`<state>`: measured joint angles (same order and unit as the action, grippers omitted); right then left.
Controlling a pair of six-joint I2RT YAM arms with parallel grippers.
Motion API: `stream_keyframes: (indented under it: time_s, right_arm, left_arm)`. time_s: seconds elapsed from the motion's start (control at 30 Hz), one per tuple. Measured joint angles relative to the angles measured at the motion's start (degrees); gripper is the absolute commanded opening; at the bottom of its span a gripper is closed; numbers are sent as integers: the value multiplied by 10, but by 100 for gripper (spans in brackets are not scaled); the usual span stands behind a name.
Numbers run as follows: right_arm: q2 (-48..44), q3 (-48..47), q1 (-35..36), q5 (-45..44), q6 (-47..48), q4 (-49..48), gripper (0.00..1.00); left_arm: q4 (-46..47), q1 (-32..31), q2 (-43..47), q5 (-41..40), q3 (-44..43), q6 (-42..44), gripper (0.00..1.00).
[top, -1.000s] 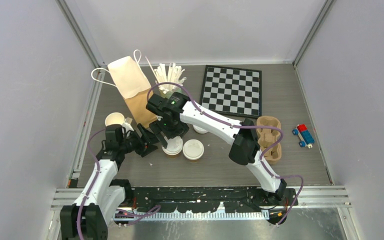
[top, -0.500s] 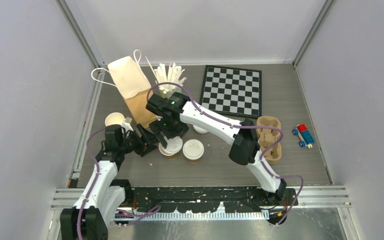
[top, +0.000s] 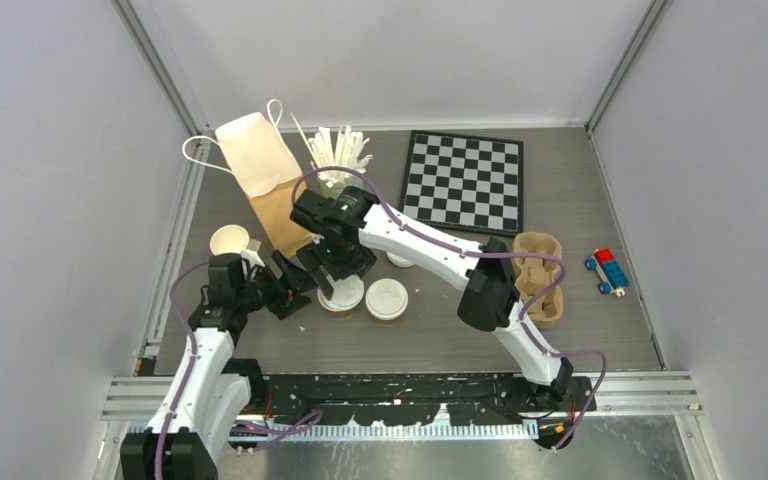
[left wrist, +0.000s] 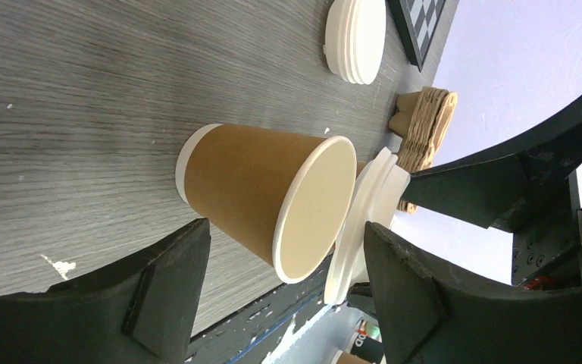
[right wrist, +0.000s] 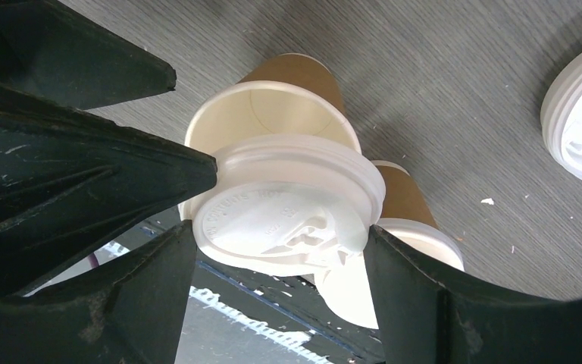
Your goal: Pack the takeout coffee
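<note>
Takeout coffee cup (left wrist: 250, 189), open-topped, stands near left on the table (left wrist: 83, 91) just left of its lidded twin (top: 387, 299); the right gripper (right wrist: 280, 230) pinches a white lid (right wrist: 288, 220) across its width, off-centre above the rim, while the left gripper (left wrist: 284, 227) gapes wide, empty, beside the cup. Pressed from there, the lid would likely catch one edge only and tip the light cup into its neighbour. Raised lettering arcs round the lid, too faint to read; the cups show no print.
</note>
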<state>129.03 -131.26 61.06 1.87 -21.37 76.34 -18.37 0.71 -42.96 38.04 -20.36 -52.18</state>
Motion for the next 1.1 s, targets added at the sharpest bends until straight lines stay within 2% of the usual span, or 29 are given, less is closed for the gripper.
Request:
stream_keyframes:
  time_s: [0.43,0.7,1.1]
  right_arm:
    - [1,-4,2,2,-2,2,80]
    - [12,-14,3,2,-2,4,80]
    - [12,-15,3,2,-2,-1,80]
  left_arm:
    - [-25,0,21,-14,0,-10,89]
    - [-27,0,29,-16,0,-12,92]
    - [-18,0,20,-9,0,-19,75]
